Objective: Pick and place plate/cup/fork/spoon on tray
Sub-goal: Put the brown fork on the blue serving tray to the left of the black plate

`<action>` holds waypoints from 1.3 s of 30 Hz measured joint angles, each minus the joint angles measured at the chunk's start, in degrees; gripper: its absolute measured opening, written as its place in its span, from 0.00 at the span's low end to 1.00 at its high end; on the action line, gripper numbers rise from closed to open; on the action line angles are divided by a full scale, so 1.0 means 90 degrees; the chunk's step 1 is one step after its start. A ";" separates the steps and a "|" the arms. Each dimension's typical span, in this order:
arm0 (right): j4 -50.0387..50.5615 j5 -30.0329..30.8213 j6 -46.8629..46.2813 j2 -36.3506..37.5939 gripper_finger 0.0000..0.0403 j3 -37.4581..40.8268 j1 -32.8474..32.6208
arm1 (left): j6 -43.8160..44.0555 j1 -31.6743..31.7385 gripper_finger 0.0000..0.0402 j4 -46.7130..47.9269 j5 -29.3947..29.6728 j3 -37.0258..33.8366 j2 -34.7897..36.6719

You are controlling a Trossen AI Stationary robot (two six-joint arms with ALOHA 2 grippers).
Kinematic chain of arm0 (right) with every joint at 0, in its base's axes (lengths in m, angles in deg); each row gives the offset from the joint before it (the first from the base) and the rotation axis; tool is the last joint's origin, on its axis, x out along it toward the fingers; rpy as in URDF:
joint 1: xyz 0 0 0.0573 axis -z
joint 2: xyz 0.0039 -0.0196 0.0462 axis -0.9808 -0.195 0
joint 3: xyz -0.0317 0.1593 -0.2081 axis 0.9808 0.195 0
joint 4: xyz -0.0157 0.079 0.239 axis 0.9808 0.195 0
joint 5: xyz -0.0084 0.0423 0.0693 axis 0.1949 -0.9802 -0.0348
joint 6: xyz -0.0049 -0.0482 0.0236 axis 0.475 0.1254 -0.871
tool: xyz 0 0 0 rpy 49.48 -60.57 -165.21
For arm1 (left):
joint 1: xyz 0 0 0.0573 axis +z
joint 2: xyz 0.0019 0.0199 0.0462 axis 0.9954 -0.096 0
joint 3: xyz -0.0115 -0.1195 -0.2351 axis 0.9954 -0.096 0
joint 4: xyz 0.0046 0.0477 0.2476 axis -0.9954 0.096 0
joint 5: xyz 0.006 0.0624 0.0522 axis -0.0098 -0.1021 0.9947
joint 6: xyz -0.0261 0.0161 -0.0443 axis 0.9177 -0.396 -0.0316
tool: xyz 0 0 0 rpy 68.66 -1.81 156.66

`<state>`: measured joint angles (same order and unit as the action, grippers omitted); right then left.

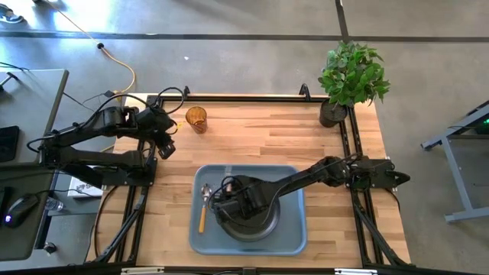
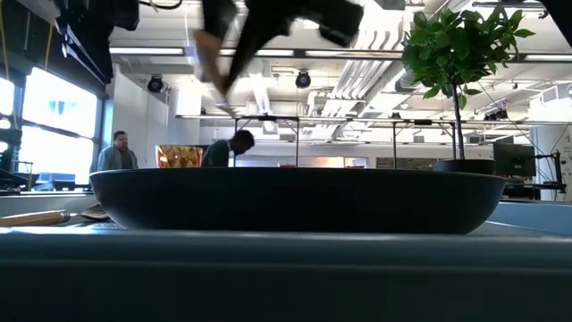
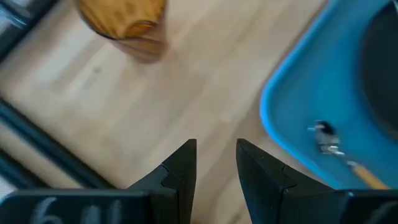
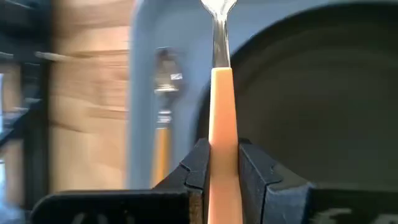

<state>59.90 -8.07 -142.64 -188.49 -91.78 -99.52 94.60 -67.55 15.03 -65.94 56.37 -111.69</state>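
the right gripper [image 4: 221,165] hangs over the tray [image 1: 294,229], above the far-left part of the plate [image 1: 263,225], and its two fingers are clamped on a slim orange handle. the handle runs straight out ahead of the fingers and turns to silver metal at its far end; the tip is cut off in the right wrist view, so it is hard to say for sure, but with a spoon already lying on the tray this looks like the fork [image 4: 219,93].

the spoon [image 4: 163,112] lies flat on the tray floor just beside the held fork, on the side away from the plate, its silver bowl pointing the same way as the fork's metal end. from above it sits between the plate's rim and the tray's left wall.

the plate sits inside the tray, directly below and ahead of the right gripper, near the tray's middle.

the left gripper [image 3: 216,158] is in motion off the tray's far-left corner, over bare wooden table [image 1: 290,134], its fingers parted and holding nothing. the cup [image 1: 196,119] stands upright on the table a little ahead of it, apart from the fingers and well clear of the tray.
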 joint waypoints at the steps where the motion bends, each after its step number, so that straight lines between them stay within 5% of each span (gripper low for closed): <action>1: 0.0234 -0.0056 0.0076 0.0004 0.09 -0.0048 0.0024 | 0.0036 -0.0035 0.25 -0.0006 -0.0123 0.0000 0.0000; 18: 0.0853 -0.0058 0.0376 0.0211 0.09 0.0032 0.0223 | 0.1017 -0.1310 0.25 -0.1116 -0.0498 -0.1133 -0.0258; 39: 0.0886 0.0575 0.0516 0.0361 0.09 -0.0038 0.0295 | 0.1688 -0.3037 0.25 -0.2631 -0.0572 -0.1180 -0.1170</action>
<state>67.87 -2.89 -138.00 -185.24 -92.13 -96.86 109.79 -94.88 -8.65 -71.08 45.75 -122.21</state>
